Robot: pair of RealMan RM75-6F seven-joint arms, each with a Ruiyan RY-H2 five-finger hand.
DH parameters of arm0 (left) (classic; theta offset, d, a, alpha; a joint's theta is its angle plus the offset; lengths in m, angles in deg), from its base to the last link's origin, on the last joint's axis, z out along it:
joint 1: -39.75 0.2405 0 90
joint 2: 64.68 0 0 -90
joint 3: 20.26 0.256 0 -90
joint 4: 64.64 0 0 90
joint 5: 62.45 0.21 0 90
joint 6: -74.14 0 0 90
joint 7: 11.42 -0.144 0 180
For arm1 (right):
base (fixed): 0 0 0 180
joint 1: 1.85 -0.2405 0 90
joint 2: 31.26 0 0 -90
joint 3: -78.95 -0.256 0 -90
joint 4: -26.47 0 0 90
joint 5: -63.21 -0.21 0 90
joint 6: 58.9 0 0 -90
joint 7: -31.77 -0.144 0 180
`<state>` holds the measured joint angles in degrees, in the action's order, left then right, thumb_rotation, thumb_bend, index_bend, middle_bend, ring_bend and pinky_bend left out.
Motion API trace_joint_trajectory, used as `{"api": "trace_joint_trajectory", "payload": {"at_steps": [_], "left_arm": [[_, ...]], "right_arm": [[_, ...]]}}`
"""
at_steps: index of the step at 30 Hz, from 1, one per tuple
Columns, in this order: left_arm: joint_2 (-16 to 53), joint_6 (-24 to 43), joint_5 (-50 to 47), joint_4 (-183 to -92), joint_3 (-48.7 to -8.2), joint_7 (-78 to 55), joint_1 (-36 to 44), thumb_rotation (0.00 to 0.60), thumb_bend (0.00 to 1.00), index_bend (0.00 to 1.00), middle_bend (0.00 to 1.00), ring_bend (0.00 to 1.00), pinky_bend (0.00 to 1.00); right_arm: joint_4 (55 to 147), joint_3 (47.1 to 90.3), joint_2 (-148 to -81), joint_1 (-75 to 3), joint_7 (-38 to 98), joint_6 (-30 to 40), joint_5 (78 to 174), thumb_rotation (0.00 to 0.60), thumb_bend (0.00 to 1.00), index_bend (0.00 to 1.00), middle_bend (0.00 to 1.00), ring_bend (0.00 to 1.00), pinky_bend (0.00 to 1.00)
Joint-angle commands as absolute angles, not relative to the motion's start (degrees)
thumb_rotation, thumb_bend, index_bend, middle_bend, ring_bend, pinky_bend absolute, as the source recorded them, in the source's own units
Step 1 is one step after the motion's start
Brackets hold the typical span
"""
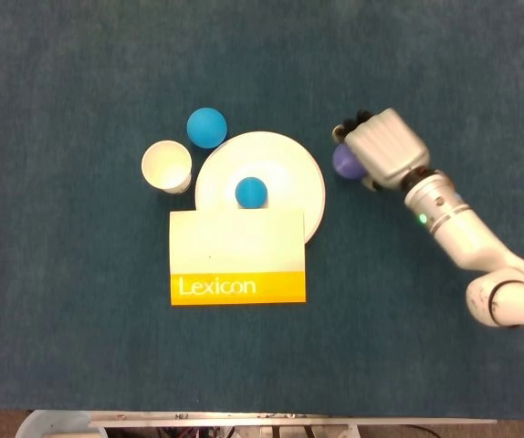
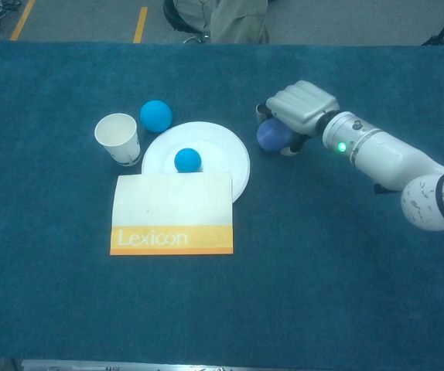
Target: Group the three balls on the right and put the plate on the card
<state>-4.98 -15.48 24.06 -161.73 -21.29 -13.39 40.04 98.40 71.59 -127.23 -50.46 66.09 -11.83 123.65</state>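
My right hand (image 1: pixel 385 149) (image 2: pixel 299 110) grips a purple ball (image 1: pixel 345 161) (image 2: pixel 272 136) just right of the white plate (image 1: pixel 285 173) (image 2: pixel 222 147). A small blue ball (image 1: pixel 250 192) (image 2: pixel 187 160) lies on the plate. A second, larger blue ball (image 1: pixel 206 128) (image 2: pixel 155 115) rests on the cloth behind the plate's left side. The cream and orange Lexicon card (image 1: pixel 237 255) (image 2: pixel 172 213) covers the plate's near edge. The left hand is out of sight in both views.
A white paper cup (image 1: pixel 166 166) (image 2: pixel 117 137) stands upright left of the plate, near the larger blue ball. Blue cloth (image 1: pixel 408 347) (image 2: pixel 322 270) covers the whole table. A seated person's legs (image 2: pixel 230 19) show beyond the far edge.
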Motion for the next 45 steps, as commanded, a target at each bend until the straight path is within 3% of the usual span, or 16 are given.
{"api": "trace_joint_trajectory", "payload": {"at_steps": [1,13,22,37,45], "left_arm": [[-4.78,-15.12,24.18,-161.74,-21.31,-13.56,39.77,0.600,0.44,0.34,0.31,0.27,0.22],[-4.56,-14.28,23.85,-162.09,-21.34,-14.35,39.39,0.600,0.44,0.34,0.31,0.27,0.22],[-4.81,-14.33,23.49,-162.56,-21.46,-14.81,39.48,0.600,0.44,0.34,0.31,0.27,0.21],[-4.55,-13.71,24.03,-163.19,-21.46,-15.14,38.86,0.600,0.44,0.34,0.31,0.27,0.21],[-3.60,-12.78,23.74,-162.89,-21.49,-15.00,38.36,0.600,0.44,0.34,0.31,0.27,0.21]], "right_arm": [[97.93,71.08,-126.31,-50.27,65.53,-11.64,122.88,0.600,0.21,0.42,0.38,0.29,0.64],[95.55,71.59,-125.53,-50.74,66.94,-13.87,118.58,0.600,0.21,0.42,0.36,0.29,0.61],[99.01,72.12,-123.38,-50.82,66.29,-14.02,118.20,0.600,0.21,0.22,0.27,0.21,0.48],[113.59,72.44,-115.99,-49.31,60.79,-9.77,126.01,0.600,0.21,0.21,0.26,0.20,0.48],[117.89,72.39,-116.30,-50.89,57.32,-11.51,130.85,0.600,0.20,0.24,0.28,0.20,0.48]]}}
